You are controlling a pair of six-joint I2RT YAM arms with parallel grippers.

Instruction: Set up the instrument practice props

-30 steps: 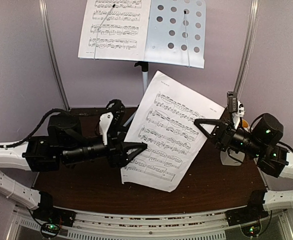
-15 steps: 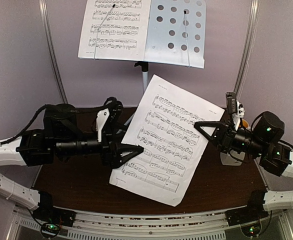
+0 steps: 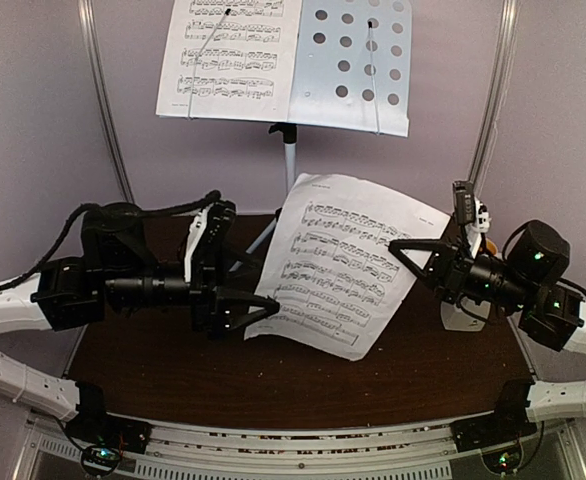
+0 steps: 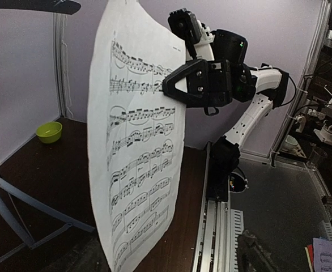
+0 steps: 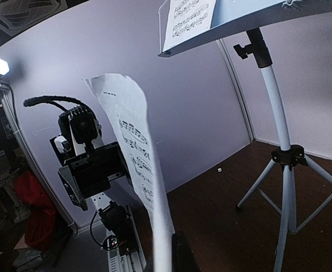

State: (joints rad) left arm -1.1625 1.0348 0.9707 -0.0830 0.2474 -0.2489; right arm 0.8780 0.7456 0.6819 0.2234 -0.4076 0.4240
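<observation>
Brown table (image 3: 428, 372) — page (image 3: 345, 262) seemingly between closed fingers (image 3: 257, 306)

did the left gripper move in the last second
Yes. The left gripper, open beside the loose sheet, has drawn back leftward in the top view, away from the music stand pole.

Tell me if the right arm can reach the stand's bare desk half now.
Probably not freely: right gripper holds the loose page. The bare half itself is unobstructed.
</observation>
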